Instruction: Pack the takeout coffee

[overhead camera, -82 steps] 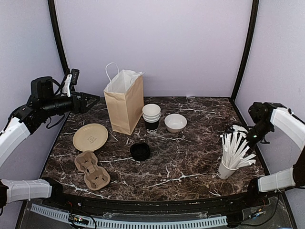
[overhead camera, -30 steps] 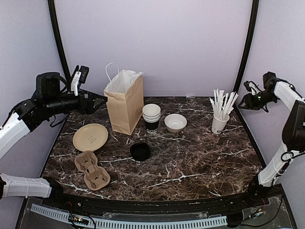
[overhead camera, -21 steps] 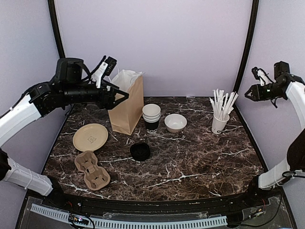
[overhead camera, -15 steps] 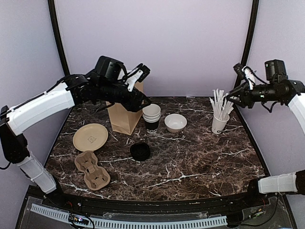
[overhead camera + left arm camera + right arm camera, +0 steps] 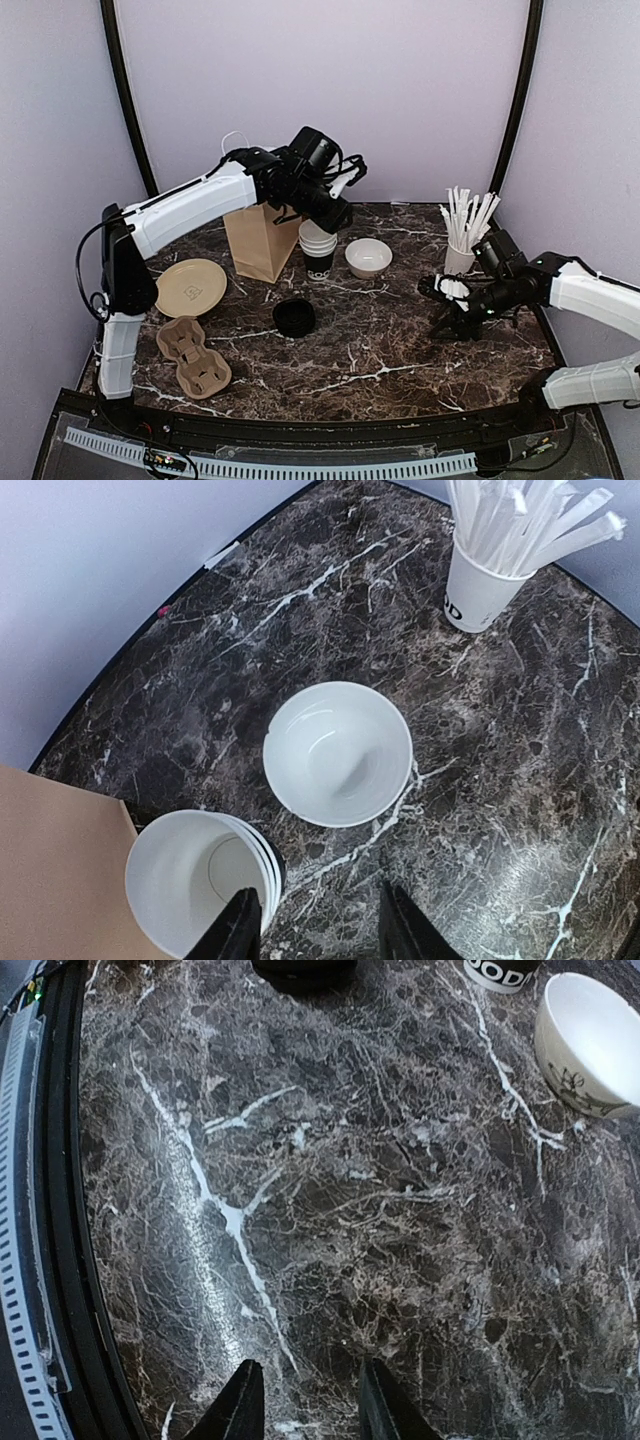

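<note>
1. Reach step: left fingers apart, empty, over cup stack just right of paper bag
2. right fingers apart, empty, well right of paper bag
3. Next, my guess: lower, pinch top cup rim, lift

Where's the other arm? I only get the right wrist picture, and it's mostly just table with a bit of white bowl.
Observer: The left gripper hangs over the stack of coffee cups, next to the brown paper bag at the back.
Operator: Is anything inside the top cup?
Observer: No, the left wrist view shows the top cup empty and white inside.
Operator: Are there straws?
Observer: Yes, a white cup of wrapped straws stands at the back right of the table.
</note>
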Motion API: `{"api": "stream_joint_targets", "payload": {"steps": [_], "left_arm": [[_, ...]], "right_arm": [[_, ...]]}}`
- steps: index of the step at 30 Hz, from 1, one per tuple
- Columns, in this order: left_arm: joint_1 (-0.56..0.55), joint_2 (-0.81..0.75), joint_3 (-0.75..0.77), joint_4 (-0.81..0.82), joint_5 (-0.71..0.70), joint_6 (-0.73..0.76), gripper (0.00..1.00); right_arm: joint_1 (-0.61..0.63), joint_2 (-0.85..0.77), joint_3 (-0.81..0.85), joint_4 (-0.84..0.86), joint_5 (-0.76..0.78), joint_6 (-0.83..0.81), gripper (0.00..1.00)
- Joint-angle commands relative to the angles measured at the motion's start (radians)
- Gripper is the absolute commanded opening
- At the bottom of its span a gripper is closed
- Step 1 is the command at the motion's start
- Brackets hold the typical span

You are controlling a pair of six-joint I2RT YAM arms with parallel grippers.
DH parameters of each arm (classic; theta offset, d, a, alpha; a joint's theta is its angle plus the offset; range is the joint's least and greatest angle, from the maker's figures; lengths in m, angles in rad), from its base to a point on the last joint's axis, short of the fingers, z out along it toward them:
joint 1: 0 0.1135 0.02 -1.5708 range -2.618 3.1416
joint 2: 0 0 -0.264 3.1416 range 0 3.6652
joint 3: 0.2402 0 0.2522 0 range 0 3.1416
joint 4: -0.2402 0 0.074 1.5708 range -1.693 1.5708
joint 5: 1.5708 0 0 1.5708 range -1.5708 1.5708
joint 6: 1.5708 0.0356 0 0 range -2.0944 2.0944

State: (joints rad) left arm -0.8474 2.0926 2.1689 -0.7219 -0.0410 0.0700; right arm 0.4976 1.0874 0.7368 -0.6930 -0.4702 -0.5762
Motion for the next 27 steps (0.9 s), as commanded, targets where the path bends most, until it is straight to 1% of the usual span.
{"api": "stream_joint_targets", "payload": {"steps": [1,3,6,10,14,19,25,27], "left_arm": [[-0.001,0.112,0.164,-0.187,-0.087,-0.05,0.44],[0.008,0.132,0.177,-0.195,-0.103,-0.084,0.48],[0.029,0.151,0.173,-0.202,-0.091,-0.143,0.48],[0.042,0.159,0.137,-0.178,-0.039,-0.149,0.48],[0.042,0.172,0.123,-0.166,-0.027,-0.159,0.45],[0.044,0.191,0.123,-0.166,-0.03,-0.154,0.37],[0.046,0.206,0.122,-0.173,-0.019,-0.152,0.35],[0.045,0.211,0.123,-0.173,-0.02,-0.151,0.32]], "right_arm": [[0.018,-0.032,-0.05,0.185,0.016,-0.023,0.33],[0.019,-0.026,-0.046,0.194,0.019,-0.021,0.33],[0.033,-0.006,-0.057,0.199,-0.006,-0.019,0.34],[0.047,0.014,-0.056,0.192,0.004,-0.022,0.34],[0.058,0.013,-0.06,0.205,0.026,-0.02,0.34],[0.06,0.027,-0.06,0.202,0.048,-0.019,0.34],[0.062,0.035,-0.059,0.204,0.051,-0.02,0.34],[0.064,0.037,-0.059,0.204,0.055,-0.02,0.34]]}}
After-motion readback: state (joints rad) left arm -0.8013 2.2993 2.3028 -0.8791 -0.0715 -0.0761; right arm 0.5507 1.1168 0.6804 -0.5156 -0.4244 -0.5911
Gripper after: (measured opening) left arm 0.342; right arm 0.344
